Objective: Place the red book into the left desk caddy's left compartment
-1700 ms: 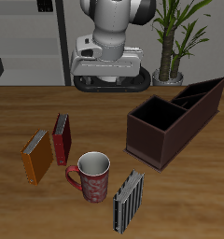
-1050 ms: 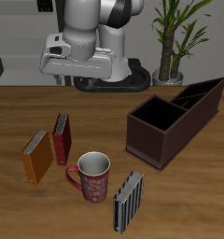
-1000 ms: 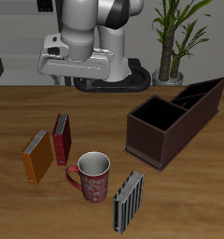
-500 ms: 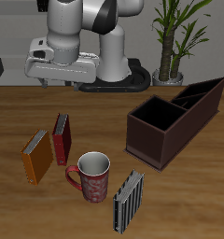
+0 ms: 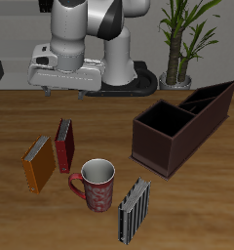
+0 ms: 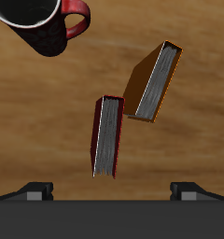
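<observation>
The table (image 5: 31,117) of brown wood carried everything, and the gripper (image 5: 62,90) hung high above its back part, touching nothing. The left desk caddy (image 5: 182,127), a long dark maroon-brown box with inner dividers, lay well away from the jaws, far off to one side of them and nearer the table's front. Its left compartment (image 5: 209,100), the wide, open square section, was at the caddy's nearer end. The mug (image 5: 95,185), dark red with a pale inside, stood below the jaws and well toward the table's front edge.

The grey-striped black book (image 5: 136,210) stood upright just beyond the mug, farther still from the jaws. The orange book (image 5: 37,164) stood upright below the gripper, leaning a little, beside the task's thing. The red book (image 5: 64,145) stood upright on the table almost straight under the jaws, well apart from them, between the orange book and the mug; in the wrist view the red book (image 6: 107,136) showed its pale page edges, close to the orange book (image 6: 153,82) though whether they touched was unclear.

The jaws stood wide, holding nothing; only the two dark fingertips (image 6: 37,189) showed in the wrist view, far apart.
</observation>
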Motion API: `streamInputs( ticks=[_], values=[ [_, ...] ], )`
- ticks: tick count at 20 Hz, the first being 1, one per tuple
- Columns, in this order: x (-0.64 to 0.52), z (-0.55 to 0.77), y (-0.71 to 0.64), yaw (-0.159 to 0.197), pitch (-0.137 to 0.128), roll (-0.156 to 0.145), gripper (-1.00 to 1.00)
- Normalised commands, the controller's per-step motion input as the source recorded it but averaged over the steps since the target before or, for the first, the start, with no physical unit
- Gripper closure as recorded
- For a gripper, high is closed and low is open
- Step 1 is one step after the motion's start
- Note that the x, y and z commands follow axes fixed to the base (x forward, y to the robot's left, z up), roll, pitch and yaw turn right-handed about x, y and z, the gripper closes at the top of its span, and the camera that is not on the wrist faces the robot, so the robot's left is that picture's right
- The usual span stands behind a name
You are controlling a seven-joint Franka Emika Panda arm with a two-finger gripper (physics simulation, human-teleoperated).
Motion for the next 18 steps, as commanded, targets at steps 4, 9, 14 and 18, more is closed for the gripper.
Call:
streamInputs(
  ticks=[4,9,14,18],
  values=[
    [0.1,-0.19,0.1,0.021,0.004,0.011,-1.0],
    [0.14,-0.3,-0.01,-0.003,0.01,-0.003,-1.0],
    [0.08,-0.29,0.04,0.014,0.0,0.001,-1.0],
    [0.03,-0.32,-0.09,-0.009,0.004,-0.002,-1.0]
  ],
)
